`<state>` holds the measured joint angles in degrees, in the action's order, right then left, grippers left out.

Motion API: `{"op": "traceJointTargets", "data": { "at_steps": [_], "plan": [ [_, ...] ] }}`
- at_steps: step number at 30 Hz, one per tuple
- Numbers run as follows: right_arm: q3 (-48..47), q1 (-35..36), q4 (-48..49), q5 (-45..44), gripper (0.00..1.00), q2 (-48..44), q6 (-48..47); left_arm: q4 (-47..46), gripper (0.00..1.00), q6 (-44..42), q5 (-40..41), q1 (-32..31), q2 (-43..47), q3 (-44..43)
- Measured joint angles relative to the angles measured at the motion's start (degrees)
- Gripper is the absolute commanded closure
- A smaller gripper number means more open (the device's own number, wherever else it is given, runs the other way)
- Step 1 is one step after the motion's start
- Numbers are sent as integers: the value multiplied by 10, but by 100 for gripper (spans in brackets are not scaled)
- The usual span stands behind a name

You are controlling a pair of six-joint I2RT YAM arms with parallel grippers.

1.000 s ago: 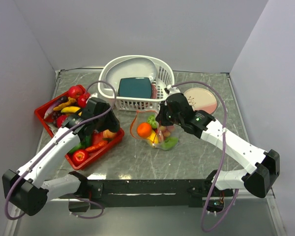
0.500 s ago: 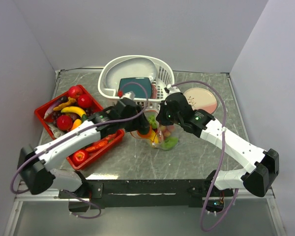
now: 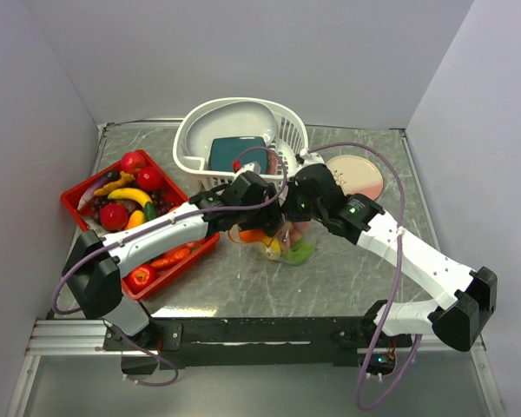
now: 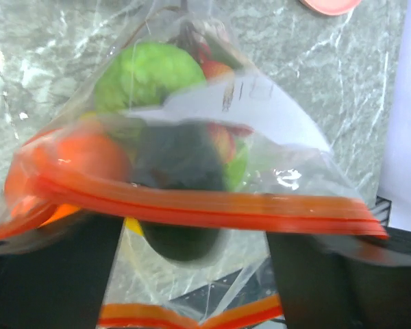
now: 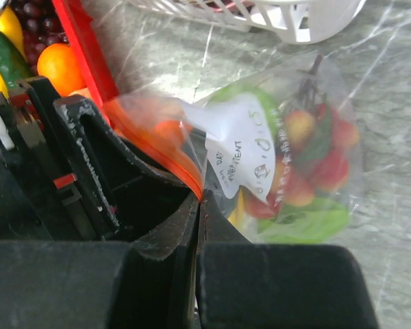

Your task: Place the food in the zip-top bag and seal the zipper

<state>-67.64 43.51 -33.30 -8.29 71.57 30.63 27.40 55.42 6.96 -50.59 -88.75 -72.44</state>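
Observation:
The clear zip-top bag (image 3: 282, 243) stands at the table's middle with an orange, green pieces and red fruit inside. My right gripper (image 3: 288, 211) is shut on one end of its orange-red zipper (image 5: 170, 156), pinched at the fingertips (image 5: 198, 205), and holds the mouth up. My left gripper (image 3: 260, 219) is open right at the bag's mouth. In the left wrist view the zipper (image 4: 212, 209) runs across between its spread fingers (image 4: 48, 274), and a dark green piece (image 4: 181, 236) sits in the mouth between them, touching neither. More food lies in the red tray (image 3: 76, 207).
The tray at the left holds a banana (image 3: 130, 195), red apples (image 3: 133, 162) and grapes. The white slotted basket (image 3: 195, 130) with a teal slab (image 3: 238, 155) stands just behind the bag. A pink plate (image 3: 358, 176) lies at the back right.
My left arm has swung right from the red tray to the bag's mouth. My right gripper has stayed put, holding the zipper.

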Motion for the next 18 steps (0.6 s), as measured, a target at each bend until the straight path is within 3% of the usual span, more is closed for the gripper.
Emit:
{"op": "traceJointTargets", "data": {
  "at_steps": [2,7,14,18],
  "plan": [
    [0,0,-3,-5,99,-3,0,2,1,0,6,0,0,0],
    [0,0,-5,-9,98,-5,0,9,2,-1,13,0,8,0],
    [0,0,-4,-4,99,-5,0,28,30,-2,28,-3,63,1],
    [0,0,-2,0,98,-5,0,52,32,2,61,-4,122,7]
  ]
}}
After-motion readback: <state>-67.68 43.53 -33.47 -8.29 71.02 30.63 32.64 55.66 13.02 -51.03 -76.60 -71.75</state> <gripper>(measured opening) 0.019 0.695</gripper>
